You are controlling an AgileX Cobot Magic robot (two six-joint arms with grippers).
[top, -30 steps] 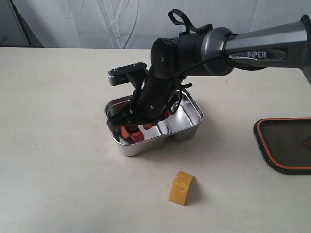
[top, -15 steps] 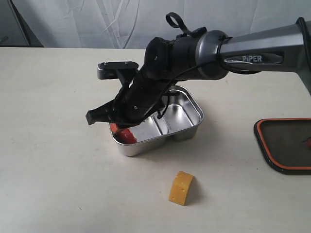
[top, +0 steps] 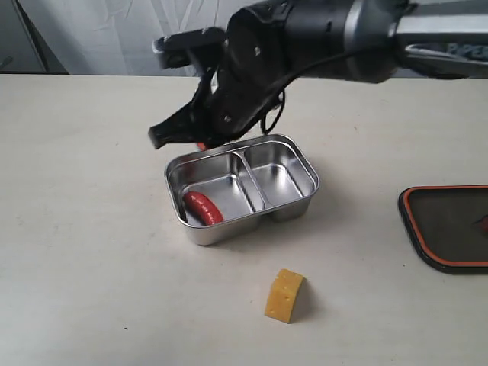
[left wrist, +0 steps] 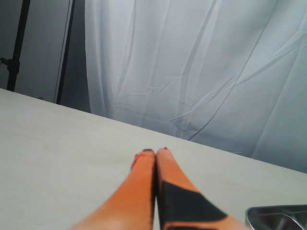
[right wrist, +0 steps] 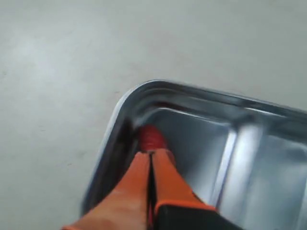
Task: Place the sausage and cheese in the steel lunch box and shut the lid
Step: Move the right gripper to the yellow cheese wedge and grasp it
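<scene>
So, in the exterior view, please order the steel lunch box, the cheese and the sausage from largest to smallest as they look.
1. steel lunch box, clearly the largest.
2. cheese.
3. sausage.
The cheese looks bulkier, but it seems nearer the camera, so the last two places are unsure.

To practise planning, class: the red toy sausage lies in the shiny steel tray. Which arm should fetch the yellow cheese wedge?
Right, probably: right gripper hangs empty by the shiny steel tray, near the yellow cheese wedge; left gripper is off the exterior view.
</scene>
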